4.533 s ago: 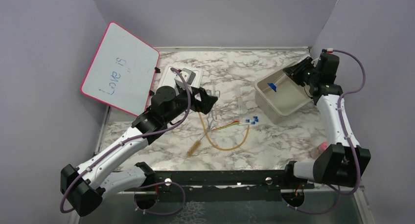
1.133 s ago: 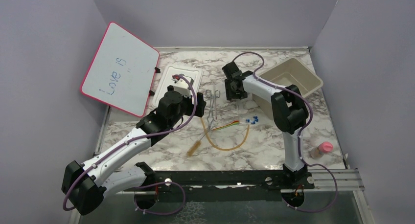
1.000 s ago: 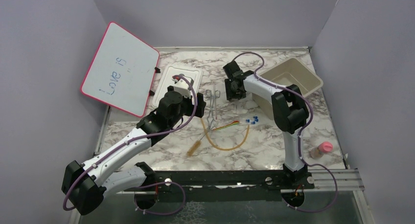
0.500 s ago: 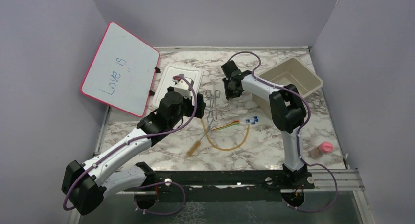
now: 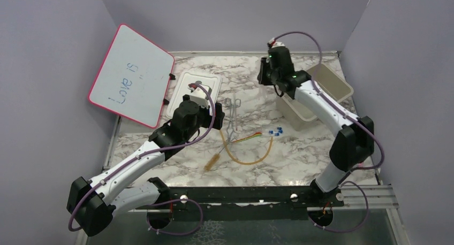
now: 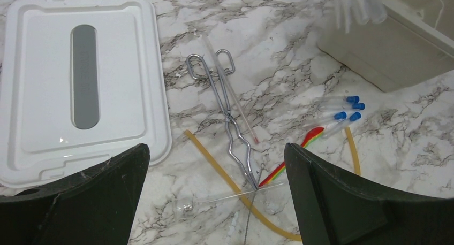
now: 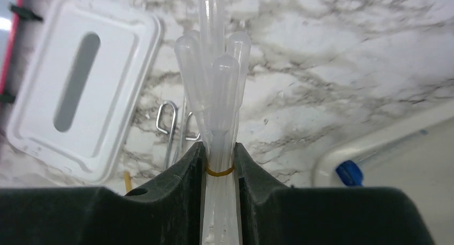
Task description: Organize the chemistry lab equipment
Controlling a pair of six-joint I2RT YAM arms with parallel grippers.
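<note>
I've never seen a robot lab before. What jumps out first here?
A pink-framed whiteboard with handwriting leans against the left wall. The right gripper clamps a banded bundle of clear pipettes above the marble table, while silver tongs lie mid-table.

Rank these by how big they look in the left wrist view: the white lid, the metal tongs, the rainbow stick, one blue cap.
Largest to smallest:
1. white lid, though its lower edge is hidden
2. metal tongs
3. rainbow stick, clearly shorter than the tongs
4. blue cap, by far the smallest
</note>
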